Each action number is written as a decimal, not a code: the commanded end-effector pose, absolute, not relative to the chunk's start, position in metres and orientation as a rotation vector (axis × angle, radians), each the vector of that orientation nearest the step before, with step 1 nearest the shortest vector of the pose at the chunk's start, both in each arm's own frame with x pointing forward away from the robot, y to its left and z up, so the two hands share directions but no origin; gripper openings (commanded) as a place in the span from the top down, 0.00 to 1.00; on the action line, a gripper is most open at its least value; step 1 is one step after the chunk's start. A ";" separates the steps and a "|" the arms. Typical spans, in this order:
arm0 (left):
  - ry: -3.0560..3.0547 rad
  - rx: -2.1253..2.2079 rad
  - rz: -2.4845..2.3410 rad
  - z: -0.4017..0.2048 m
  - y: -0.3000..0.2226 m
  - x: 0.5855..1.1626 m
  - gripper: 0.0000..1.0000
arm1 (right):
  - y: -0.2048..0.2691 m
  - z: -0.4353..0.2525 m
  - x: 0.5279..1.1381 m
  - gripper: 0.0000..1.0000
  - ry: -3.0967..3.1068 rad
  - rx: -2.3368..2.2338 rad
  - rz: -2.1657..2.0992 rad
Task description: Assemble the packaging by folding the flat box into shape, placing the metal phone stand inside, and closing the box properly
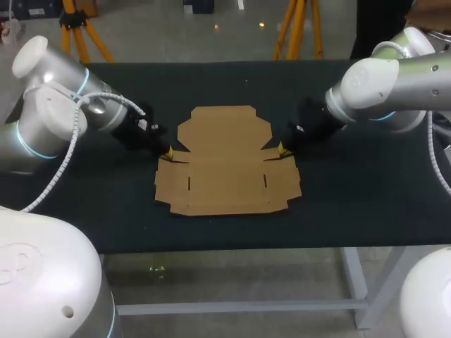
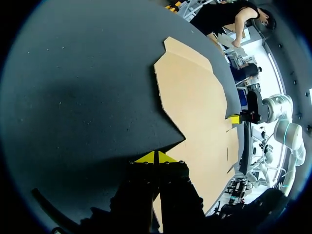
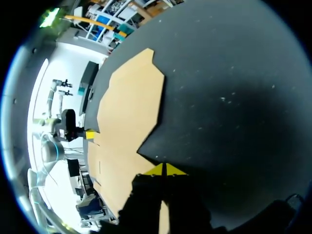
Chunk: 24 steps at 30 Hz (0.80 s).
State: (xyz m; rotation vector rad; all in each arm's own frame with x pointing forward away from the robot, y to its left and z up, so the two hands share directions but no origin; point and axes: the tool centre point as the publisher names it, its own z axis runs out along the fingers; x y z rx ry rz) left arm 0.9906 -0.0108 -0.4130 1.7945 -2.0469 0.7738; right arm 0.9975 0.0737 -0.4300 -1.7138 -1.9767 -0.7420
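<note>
1. The left gripper [image 2: 155, 157] is closed: its fingers [image 2: 146, 159] are pressed together, and only a thin line is seen between the yellow tips. Whether cardboard is pinched between them cannot be told.
2. The left gripper is set low at the table surface, at the notch in the left edge of the flat box [image 1: 227, 169].
3. The right gripper [image 3: 164, 170] is likewise closed, tips together; no clamped thing can be made out.
4. The right gripper is placed at the matching notch in the right edge of the flat box, opposite the left gripper.
5. The flat box is laid unfolded on the dark table [image 1: 352, 204], roughly at its middle, between the two grippers. A far panel with cut corners and a wider near panel with two short slits are shown in the head view.
6. The left arm [image 1: 63, 113] is brought in from the left side and the right arm [image 1: 394, 84] from the right, both angled down towards the box.
</note>
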 end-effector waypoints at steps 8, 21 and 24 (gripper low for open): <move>-2.052 1.785 0.762 -0.412 -0.013 0.993 1.00 | 0.076 -0.423 0.994 1.00 -1.995 -1.704 -0.788; -2.076 1.766 0.759 -0.408 -0.019 0.989 1.00 | 0.081 -0.417 0.994 1.00 -2.014 -1.694 -0.809; -2.087 1.771 0.758 -0.405 -0.021 0.987 1.00 | 0.082 -0.416 0.993 1.00 -2.017 -1.702 -0.815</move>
